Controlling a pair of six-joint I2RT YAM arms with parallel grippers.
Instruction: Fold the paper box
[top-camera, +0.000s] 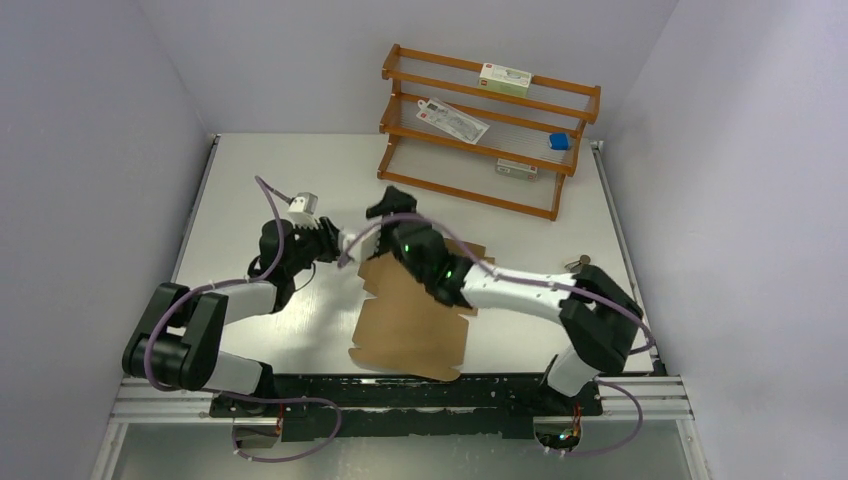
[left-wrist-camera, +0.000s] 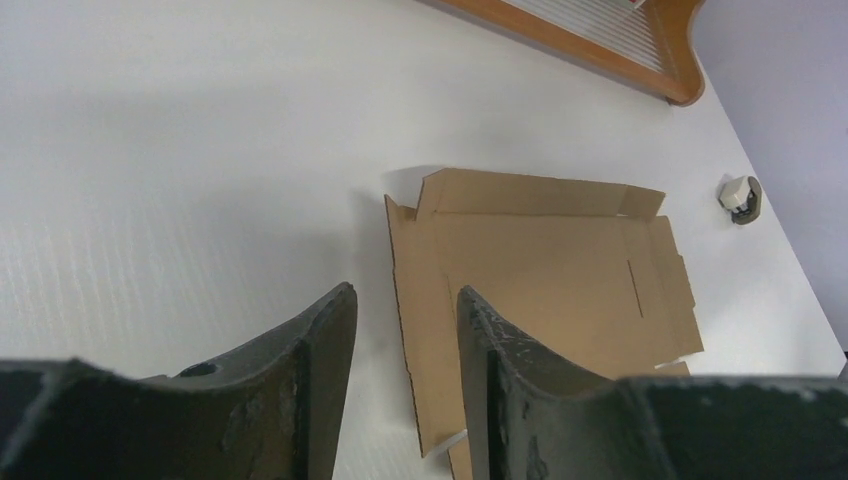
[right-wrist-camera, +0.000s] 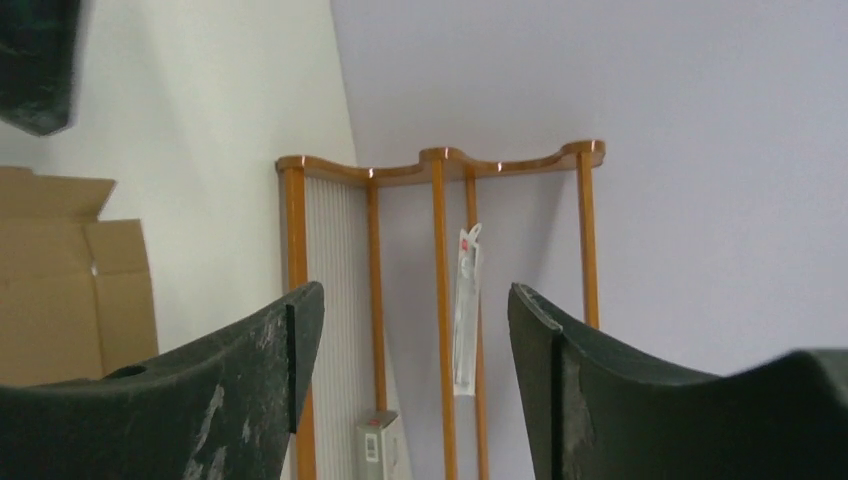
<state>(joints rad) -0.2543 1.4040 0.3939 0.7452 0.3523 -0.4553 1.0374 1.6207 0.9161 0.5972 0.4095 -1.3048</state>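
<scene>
The paper box is a plain brown cardboard sheet lying mostly flat in the middle of the table, with a far flap raised. My left gripper hovers at its far left corner. In the left wrist view its jaws stand open with nothing between them, and the sheet's left edge shows through the gap. My right gripper is lifted above the sheet's far edge, pointing toward the rack. It is open and empty, with the cardboard to its left.
An orange wooden rack stands at the back right. It holds a white and green carton, a flat packet, a blue item and a small box. A small grey-white object lies near the table's right edge.
</scene>
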